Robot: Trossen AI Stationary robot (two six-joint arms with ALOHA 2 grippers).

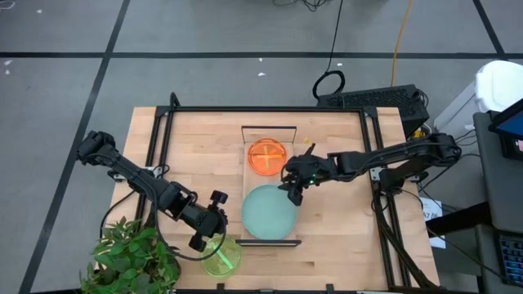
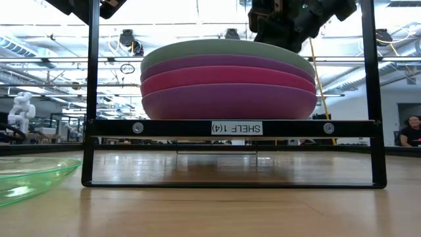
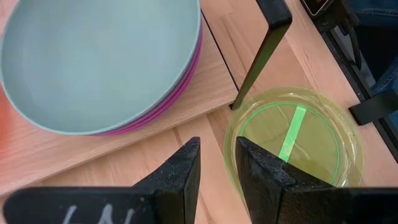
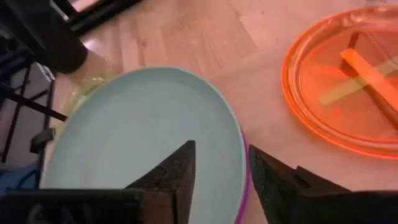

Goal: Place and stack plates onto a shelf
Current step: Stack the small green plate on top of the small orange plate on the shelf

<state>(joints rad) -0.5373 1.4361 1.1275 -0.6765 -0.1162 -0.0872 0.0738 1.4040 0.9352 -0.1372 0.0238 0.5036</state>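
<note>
On the near half of the shelf [image 1: 270,132] stands a stack of large plates with the pale teal plate [image 1: 269,214] on top and purple and magenta ones [image 2: 227,85] beneath. A translucent orange plate [image 1: 267,155] lies flat on the shelf's far half. My right gripper [image 4: 221,149] is open over the teal plate's right rim, one finger inside the rim line and one outside. A neon green plate [image 1: 222,256] lies flat on the table by the shelf's near left corner. My left gripper [image 3: 217,146] hangs above the green plate's edge, open by a narrow gap with nothing in it. My right gripper stands astride the teal plate's right rim [image 4: 239,146], coming slanting down from the table's right. The plate lies level on the stack. Whether the fingers touch the rim, I cannot tell.
A potted plant [image 1: 135,257] fills the table's near left corner, close to my left arm. A black frame [image 1: 245,109] runs round the table top. Bare wood lies to the right of the shelf. A person [image 2: 411,131] sits far off in the room.
</note>
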